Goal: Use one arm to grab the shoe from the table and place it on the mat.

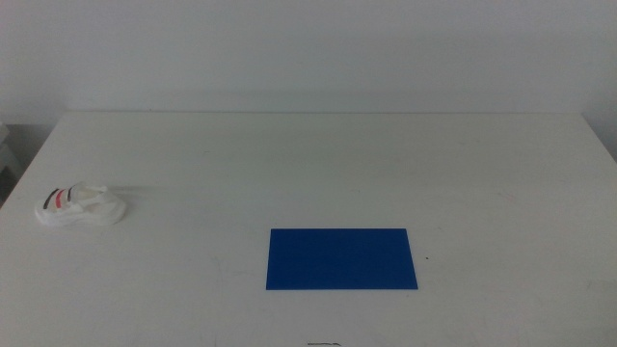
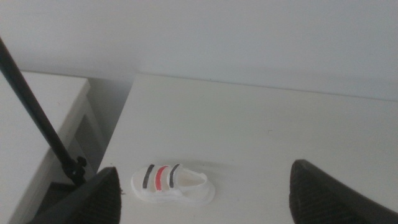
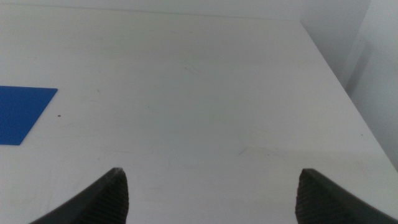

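While spanning nearly the whole middle view, table (image 1: 318, 164) lying plain white and rectangular, far edge meeting a pale wall. Lying flat on it toward the near edge, slightly right of centre: mat (image 1: 342, 258), deep blue, wider than deep, long sides running parallel with the table's front edge. Sitting well apart from the mat, near the table's left edge and a little farther back: shoe (image 1: 81, 205), small white sneaker, resting on its sole, black and red straps crossing the top at the end pointing toward the table's left edge. Showing no arm in the middle view. Hovering above the table's left part in the left wrist view: left gripper (image 2: 208, 193), dark jaws standing wide apart, holding nothing, shoe (image 2: 172, 184) lying on the surface between the two jaws as seen from that camera, not touching either. Showing beside the table's left edge in the same view: a lower white surface and a thin black rod (image 2: 38, 112) slanting across it. Hovering over the table's right part in the right wrist view: right gripper (image 3: 211, 196), jaws also spread wide, gripping nothing, a corner of the mat (image 3: 18, 112) appearing off to one side, bare tabletop lying between the jaws.
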